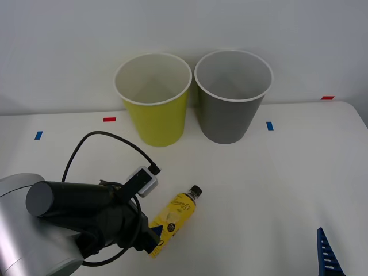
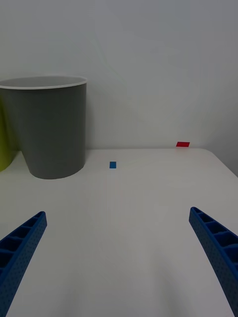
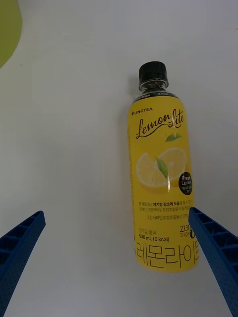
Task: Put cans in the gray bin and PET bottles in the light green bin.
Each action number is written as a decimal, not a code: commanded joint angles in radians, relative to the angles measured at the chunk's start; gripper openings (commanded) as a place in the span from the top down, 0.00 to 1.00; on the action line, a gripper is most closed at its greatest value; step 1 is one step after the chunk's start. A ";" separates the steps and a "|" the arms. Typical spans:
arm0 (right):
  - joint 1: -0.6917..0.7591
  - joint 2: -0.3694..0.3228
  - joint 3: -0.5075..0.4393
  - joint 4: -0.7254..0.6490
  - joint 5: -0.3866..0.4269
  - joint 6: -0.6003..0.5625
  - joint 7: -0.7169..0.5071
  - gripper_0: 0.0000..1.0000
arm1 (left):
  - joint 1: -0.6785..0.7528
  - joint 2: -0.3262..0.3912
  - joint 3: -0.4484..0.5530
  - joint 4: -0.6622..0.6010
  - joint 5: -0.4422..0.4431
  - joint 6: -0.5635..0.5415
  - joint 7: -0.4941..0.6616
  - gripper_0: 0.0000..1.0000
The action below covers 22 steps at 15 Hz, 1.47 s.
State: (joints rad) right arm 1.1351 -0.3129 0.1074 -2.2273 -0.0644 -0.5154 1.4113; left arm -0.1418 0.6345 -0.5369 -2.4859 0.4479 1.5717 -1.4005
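A PET bottle point(image 1: 175, 215) with a yellow lemon label and black cap lies on its side on the white table, cap pointing toward the bins. My left gripper point(image 3: 116, 214) hovers open just above it. The bottle's base point(image 3: 166, 247) lies beside one blue finger point(image 3: 213, 247), off-centre between the two. In the front view the left gripper point(image 1: 149, 241) sits at the bottle's base end, mostly hidden by the arm. The light green bin point(image 1: 155, 121) and the gray bin point(image 1: 227, 121) stand upright side by side at the back. My right gripper point(image 2: 118, 214) is open and empty at the front right. Cans are out of view.
Small blue tape marks point(image 1: 269, 125) and red tape marks point(image 1: 109, 119) lie on the table near the back wall. The gray bin point(image 2: 49, 133) stands ahead of the right gripper, with open table between. The left arm's black cable point(image 1: 103, 138) loops above the table.
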 commanded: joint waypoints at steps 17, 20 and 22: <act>0.000 0.000 0.000 0.000 0.000 0.000 0.000 0.00 | -0.001 -0.081 -0.103 -0.011 -0.198 0.080 0.028 0.00; 0.000 0.000 0.000 0.000 0.000 0.000 0.000 0.00 | 0.001 -0.079 -0.110 -0.011 -0.196 0.080 0.034 0.00; 0.000 0.000 0.000 0.000 0.000 0.000 0.000 0.00 | -0.001 -0.072 -0.110 -0.011 -0.195 0.080 0.031 0.00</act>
State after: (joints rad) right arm 1.1351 -0.3129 0.1074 -2.2273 -0.0644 -0.5154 1.4113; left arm -0.1423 0.5585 -0.6468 -2.4975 0.2515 1.6525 -1.3685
